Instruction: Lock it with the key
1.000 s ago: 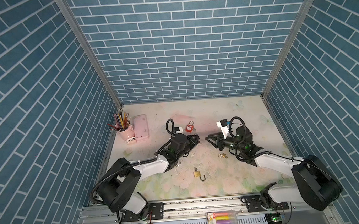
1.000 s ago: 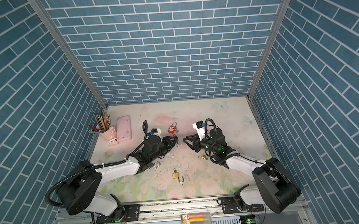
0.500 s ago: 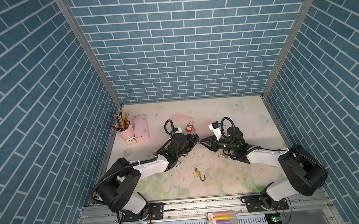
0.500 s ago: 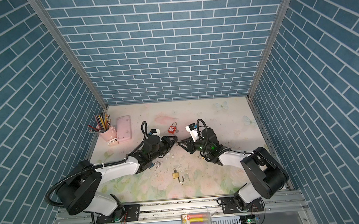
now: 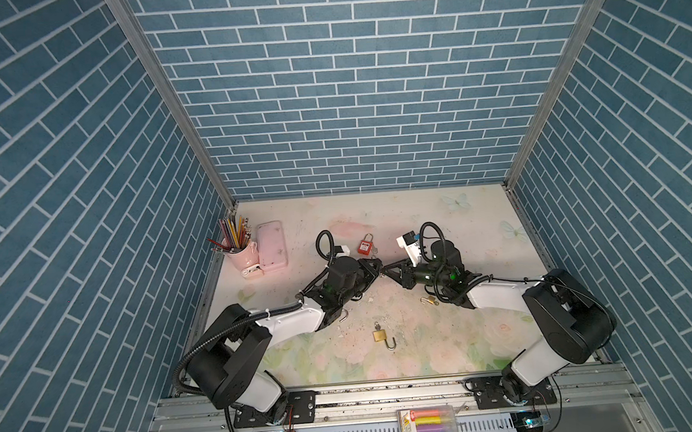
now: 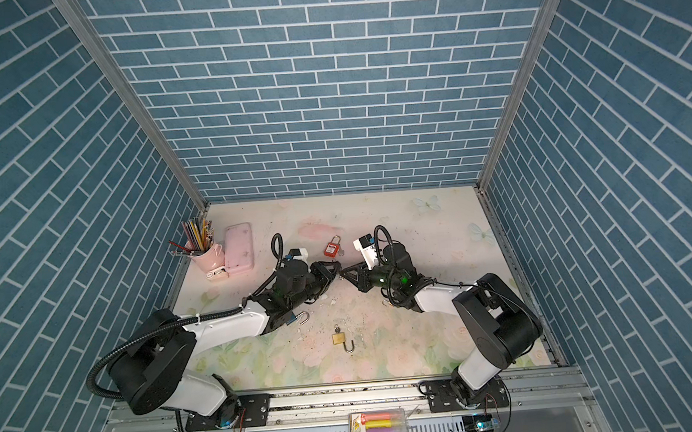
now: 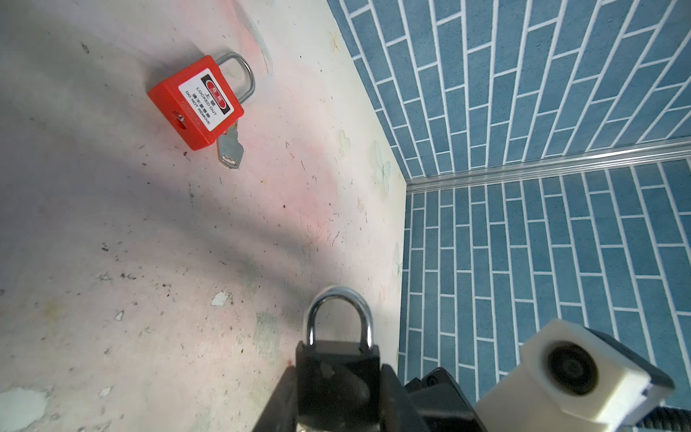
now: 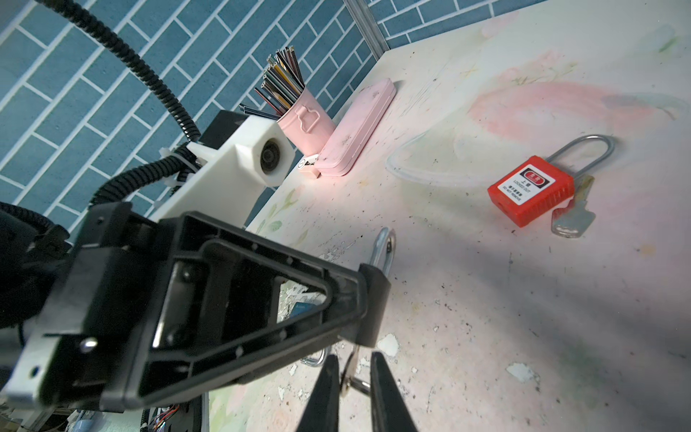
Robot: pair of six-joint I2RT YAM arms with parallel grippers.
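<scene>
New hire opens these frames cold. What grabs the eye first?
The two grippers meeting tip to tip mid-scene: the left gripper clamps a black padlock, shackle closed, while the right gripper has its jaws either side of what looks like a key at its base. Next, the red lockout padlock just behind them, and a brass padlock with its shackle open nearer the front.

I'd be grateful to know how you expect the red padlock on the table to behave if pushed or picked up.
Lying flat with a blocky body, the red padlock would probably slide rather than roll or tip. It looks rigid, with a closed metal shackle. The key tucked at its corner seems loose, so a push may drag or scatter it.
</scene>
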